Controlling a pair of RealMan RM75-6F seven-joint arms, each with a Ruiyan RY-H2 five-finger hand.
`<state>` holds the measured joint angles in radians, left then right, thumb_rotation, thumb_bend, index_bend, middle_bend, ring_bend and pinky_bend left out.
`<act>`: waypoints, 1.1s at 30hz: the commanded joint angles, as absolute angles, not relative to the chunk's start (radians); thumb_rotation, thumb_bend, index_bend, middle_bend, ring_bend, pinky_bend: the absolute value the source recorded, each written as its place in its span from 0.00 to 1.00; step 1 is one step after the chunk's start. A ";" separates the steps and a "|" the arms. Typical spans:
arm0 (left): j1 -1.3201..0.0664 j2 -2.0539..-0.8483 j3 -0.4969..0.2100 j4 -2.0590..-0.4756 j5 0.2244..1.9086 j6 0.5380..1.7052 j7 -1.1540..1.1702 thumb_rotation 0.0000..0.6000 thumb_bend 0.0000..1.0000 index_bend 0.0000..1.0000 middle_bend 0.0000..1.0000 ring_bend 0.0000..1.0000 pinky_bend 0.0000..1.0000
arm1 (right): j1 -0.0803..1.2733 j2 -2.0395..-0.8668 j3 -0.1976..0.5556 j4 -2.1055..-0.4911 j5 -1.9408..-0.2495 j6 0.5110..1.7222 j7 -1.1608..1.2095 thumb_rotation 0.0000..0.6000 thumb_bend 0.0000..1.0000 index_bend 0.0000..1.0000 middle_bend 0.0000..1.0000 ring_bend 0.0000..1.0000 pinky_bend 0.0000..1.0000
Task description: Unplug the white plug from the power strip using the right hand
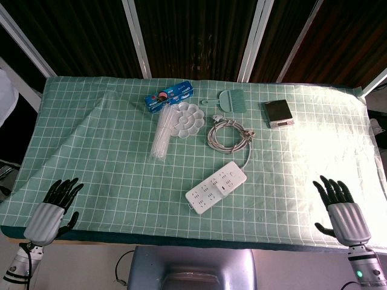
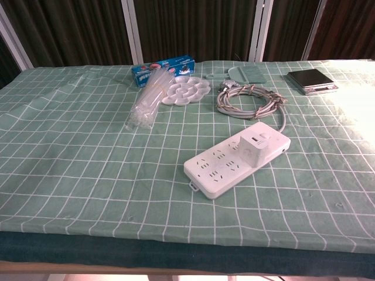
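Observation:
A white power strip [image 1: 216,186] [image 2: 234,160] lies diagonally near the table's middle front. A white block plug [image 1: 227,185] [image 2: 254,147] sits in it toward its cable end. The strip's grey cable [image 1: 228,134] [image 2: 249,101] is coiled behind it. My right hand [image 1: 340,205] hovers at the front right table edge, fingers spread, holding nothing, well right of the strip. My left hand [image 1: 53,208] is at the front left edge, fingers apart and empty. Neither hand shows in the chest view.
Behind the strip lie a white flower-shaped palette [image 1: 186,118] [image 2: 186,91], a clear plastic bag [image 1: 162,134] [image 2: 146,104], a blue box [image 1: 168,96] [image 2: 163,69], a green comb-like piece [image 1: 232,100] and a small scale [image 1: 278,113] [image 2: 312,79]. A green checked cloth [image 1: 109,157] covers the table.

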<state>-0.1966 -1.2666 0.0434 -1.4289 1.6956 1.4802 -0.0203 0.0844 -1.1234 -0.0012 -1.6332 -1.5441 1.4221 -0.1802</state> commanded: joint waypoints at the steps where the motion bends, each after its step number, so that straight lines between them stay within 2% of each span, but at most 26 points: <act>1: -0.201 -1.271 0.049 -1.428 1.707 1.476 -0.020 1.00 0.49 0.00 0.00 0.00 0.05 | 0.087 -1.124 -0.003 -1.633 -1.547 1.417 -0.181 1.00 0.15 0.00 0.00 0.00 0.00; 8: -0.279 -1.350 0.107 -1.353 1.884 1.480 -0.186 1.00 0.54 0.00 0.00 0.00 0.06 | 0.122 -1.160 -0.003 -1.593 -1.599 1.398 -0.172 1.00 0.15 0.00 0.00 0.00 0.00; 13: -0.393 -1.428 0.118 -1.356 1.960 1.384 -0.268 1.00 0.65 0.00 0.00 0.00 0.06 | 0.193 -1.222 -0.005 -1.548 -1.636 1.307 -0.174 1.00 0.15 0.00 0.00 0.00 0.00; 18: -0.493 -1.536 0.076 -1.382 1.930 1.244 -0.257 1.00 0.75 0.00 0.00 0.00 0.06 | 0.289 -1.266 0.017 -1.537 -1.663 1.212 -0.147 1.00 0.15 0.00 0.00 0.00 0.00; 23: -0.572 -1.629 0.034 -1.394 1.853 1.099 -0.228 1.00 0.76 0.00 0.00 0.00 0.05 | 0.374 -1.300 0.053 -1.535 -1.670 1.148 -0.127 1.00 0.15 0.00 0.00 0.00 0.00; 27: -0.613 -1.696 0.008 -1.369 1.798 1.026 -0.201 0.99 0.76 0.00 0.00 0.00 0.04 | 0.425 -1.316 0.063 -1.537 -1.674 1.104 -0.133 1.00 0.15 0.00 0.00 0.00 0.00; 33: -0.652 -1.789 -0.027 -1.291 1.740 0.983 -0.130 0.99 0.76 0.00 0.00 0.00 0.03 | 0.474 -1.338 0.070 -1.525 -1.637 1.037 -0.163 1.00 0.15 0.00 0.00 0.00 0.00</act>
<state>-0.6365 -1.7638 -0.0126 -1.3153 1.7581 0.9951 -0.1541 0.4665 -1.3311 0.0670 -1.5298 -1.6475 1.0481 -0.1559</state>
